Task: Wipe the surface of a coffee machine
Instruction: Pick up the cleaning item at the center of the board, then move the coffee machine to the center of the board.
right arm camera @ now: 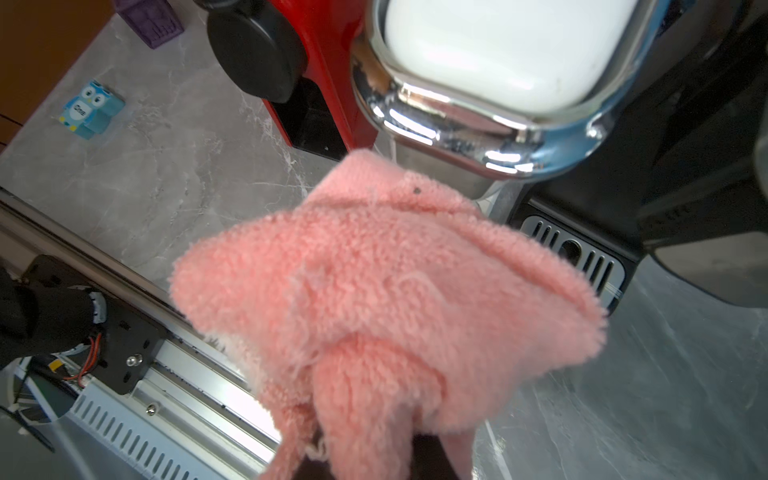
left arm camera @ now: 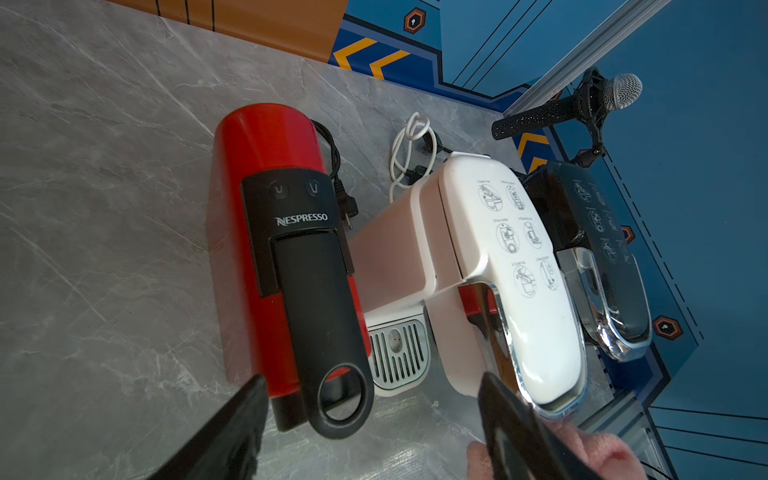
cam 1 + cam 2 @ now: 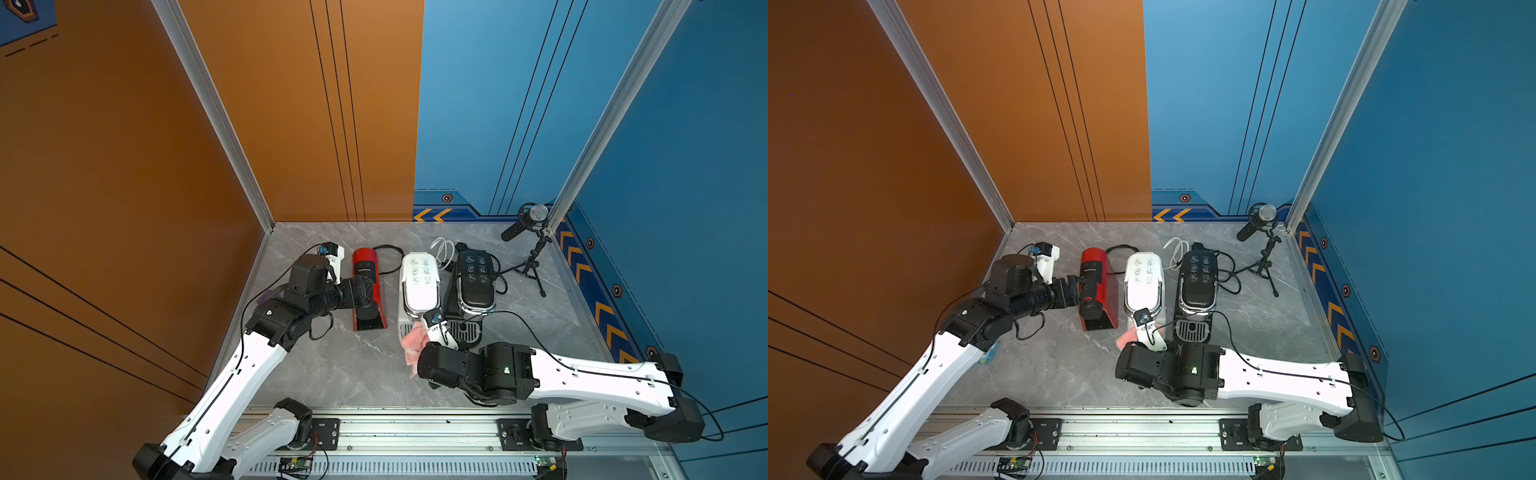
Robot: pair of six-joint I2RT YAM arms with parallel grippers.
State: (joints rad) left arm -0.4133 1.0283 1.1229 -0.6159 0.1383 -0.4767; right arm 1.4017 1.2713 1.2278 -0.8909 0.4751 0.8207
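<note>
Three coffee machines stand side by side: a red Nespresso one (image 3: 368,286) (image 2: 266,166), a white one (image 3: 419,282) (image 1: 498,54) and a black one (image 3: 476,282). My right gripper (image 1: 368,457) is shut on a fluffy pink cloth (image 1: 386,282) (image 3: 413,345), which hides its fingers. The cloth hangs just in front of the white machine's chrome-edged head, above its drip tray. My left gripper (image 2: 372,380) (image 3: 363,289) is open over the front of the red machine, its dark fingers either side of the black lever ring (image 2: 343,399), holding nothing.
A microphone on a small tripod (image 3: 536,216) stands at the back right corner. Power cords (image 3: 442,249) lie behind the machines. A blue owl figure (image 1: 89,110) and a purple block (image 1: 149,20) sit at the left, near the left arm. The metal rail (image 3: 415,432) runs along the front.
</note>
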